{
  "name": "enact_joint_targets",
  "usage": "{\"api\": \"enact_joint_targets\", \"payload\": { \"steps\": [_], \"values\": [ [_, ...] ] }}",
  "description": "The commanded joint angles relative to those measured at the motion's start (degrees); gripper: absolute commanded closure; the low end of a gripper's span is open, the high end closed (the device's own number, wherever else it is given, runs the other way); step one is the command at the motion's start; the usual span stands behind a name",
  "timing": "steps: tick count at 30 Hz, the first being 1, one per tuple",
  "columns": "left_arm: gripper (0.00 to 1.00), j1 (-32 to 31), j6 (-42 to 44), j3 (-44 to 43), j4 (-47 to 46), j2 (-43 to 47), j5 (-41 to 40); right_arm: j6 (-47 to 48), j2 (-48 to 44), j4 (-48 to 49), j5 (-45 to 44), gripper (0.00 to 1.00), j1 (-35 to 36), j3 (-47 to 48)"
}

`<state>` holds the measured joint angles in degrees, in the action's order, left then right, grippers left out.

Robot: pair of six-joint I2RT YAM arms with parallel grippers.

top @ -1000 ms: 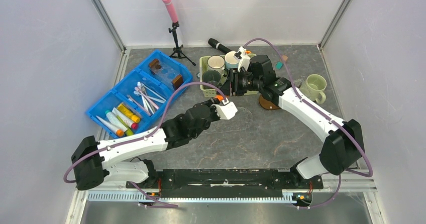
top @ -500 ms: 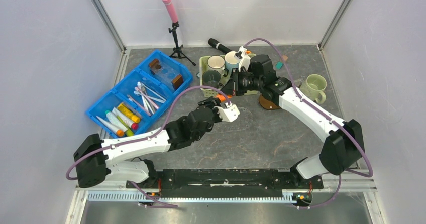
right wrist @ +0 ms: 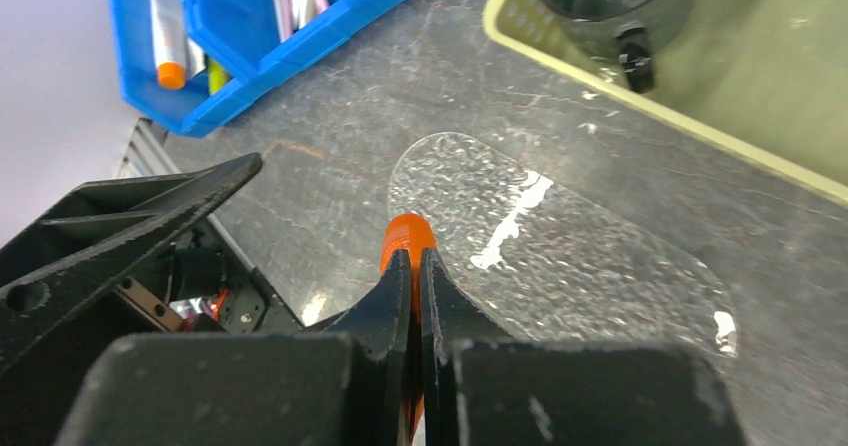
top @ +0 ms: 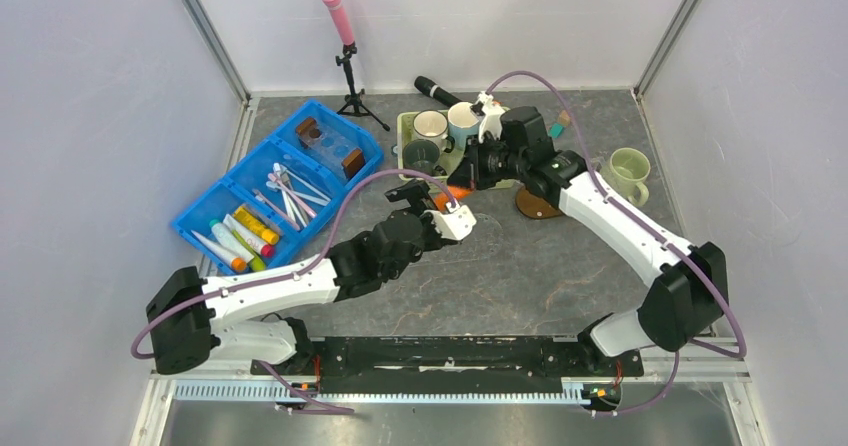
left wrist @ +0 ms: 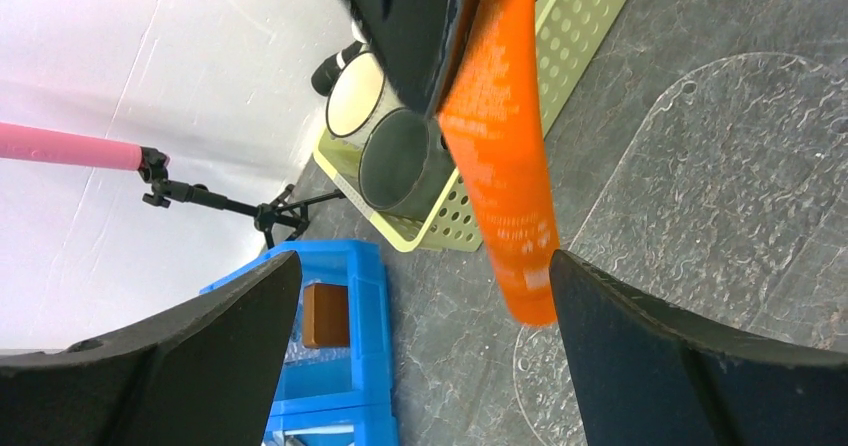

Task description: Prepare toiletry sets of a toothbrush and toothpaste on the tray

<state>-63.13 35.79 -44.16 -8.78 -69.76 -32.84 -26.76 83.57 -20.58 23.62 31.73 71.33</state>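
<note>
An orange toothpaste (left wrist: 500, 146) tube hangs cap-down in the air, and my right gripper (right wrist: 415, 261) is shut on its flat upper end, the orange cap (right wrist: 408, 234) showing past the fingertips. My left gripper (left wrist: 420, 266) stands wide open around the tube's lower end without touching it; in the top view it (top: 432, 204) sits just below the right gripper (top: 458, 181). The dark-brown tray (top: 530, 209) lies under the right forearm, mostly hidden. Pale toothbrushes (top: 290, 191) and more toothpaste tubes (top: 240, 236) lie in the blue bin (top: 200, 221).
A clear oval sheet (right wrist: 560, 246) lies flat on the table below the tube. The pale green basket (top: 408, 156) holds mugs behind the grippers. A loose mug (top: 625, 174) stands at the right. A pink microphone on a tripod (top: 335, 6) stands at the back.
My right gripper has shut on the orange tube's upper end. My left gripper has opened wide and let the tube go.
</note>
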Motion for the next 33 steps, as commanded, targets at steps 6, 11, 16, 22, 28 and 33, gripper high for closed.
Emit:
{"api": "enact_joint_targets", "payload": {
  "steps": [6,11,16,22,28,33],
  "values": [
    [0.00,-0.2,-9.3,-2.2,2.3,7.2,0.6,8.5,-6.7,-7.3,-10.5,1.00,-6.2,5.3],
    [0.00,0.5,-12.4,-2.9,5.3,10.0,0.8,11.6,-8.9,-10.0,-14.0,1.00,-10.7,5.6],
    [0.00,3.2,-16.0,-2.9,7.4,12.5,1.9,14.2,-10.8,-12.1,-17.9,1.00,-14.2,6.6],
    [0.00,9.8,-21.5,-2.8,10.0,15.5,4.2,17.1,-13.0,-13.8,-25.3,1.00,-16.3,7.6],
    [0.00,16.6,-25.6,-2.6,11.2,18.9,4.8,19.2,-14.8,-14.6,-30.9,1.00,-18.0,7.9],
    [0.00,22.8,-29.4,-2.7,13.1,21.0,4.5,19.6,-15.5,-15.1,-34.9,1.00,-18.9,7.4]
  ]
}}
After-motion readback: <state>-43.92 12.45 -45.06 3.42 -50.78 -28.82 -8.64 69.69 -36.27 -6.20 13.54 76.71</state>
